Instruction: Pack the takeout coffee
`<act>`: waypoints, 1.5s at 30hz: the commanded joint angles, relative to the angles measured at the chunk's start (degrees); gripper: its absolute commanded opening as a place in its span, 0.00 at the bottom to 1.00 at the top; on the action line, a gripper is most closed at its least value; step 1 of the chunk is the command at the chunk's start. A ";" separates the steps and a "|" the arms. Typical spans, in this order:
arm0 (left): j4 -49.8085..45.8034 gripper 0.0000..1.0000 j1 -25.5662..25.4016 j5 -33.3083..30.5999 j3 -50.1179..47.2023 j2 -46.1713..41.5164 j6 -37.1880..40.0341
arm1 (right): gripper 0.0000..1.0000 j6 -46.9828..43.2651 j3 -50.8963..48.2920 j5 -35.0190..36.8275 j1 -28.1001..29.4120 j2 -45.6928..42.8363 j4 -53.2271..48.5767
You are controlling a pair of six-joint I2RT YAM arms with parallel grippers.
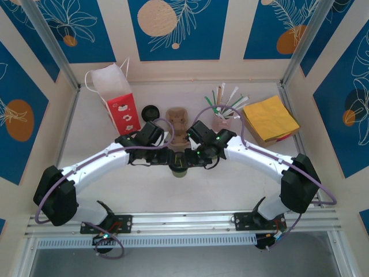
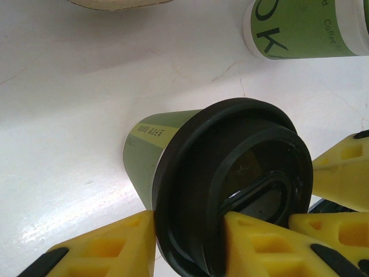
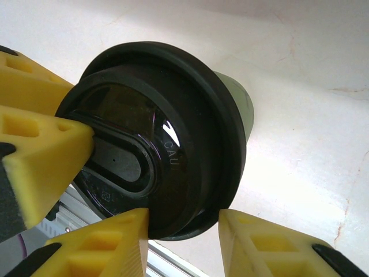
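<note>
We record the takeout coffee (image 1: 180, 169) on the counter (image 1: 230, 193). The left pincer (image 2: 189, 218) and right pincer (image 3: 183, 214), both part-open, each clamp its black lid rim.

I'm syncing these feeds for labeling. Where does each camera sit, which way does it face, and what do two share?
Top external: above and behind the arms, facing down at the table; both arms show.
Left wrist: on the left arm, facing the lidded takeout coffee; left gripper at bottom.
Right wrist: on the right arm, facing it from the other side; right gripper at bottom.
Shared: both wrist views show the takeout coffee.
</note>
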 commanded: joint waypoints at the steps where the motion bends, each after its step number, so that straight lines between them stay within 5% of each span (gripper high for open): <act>1: -4.55 0.32 -1.28 -1.77 -1.40 3.11 1.79 | 0.36 -0.75 -1.69 0.14 0.56 4.61 -4.37; 26: -5.56 0.32 -1.39 -2.21 -0.53 2.91 1.98 | 0.32 -3.85 11.84 -1.24 -5.56 8.09 -6.09; 45: -5.17 0.32 -1.54 -2.39 -2.00 2.77 1.43 | 0.26 -1.26 1.12 -2.93 -5.03 8.07 -3.35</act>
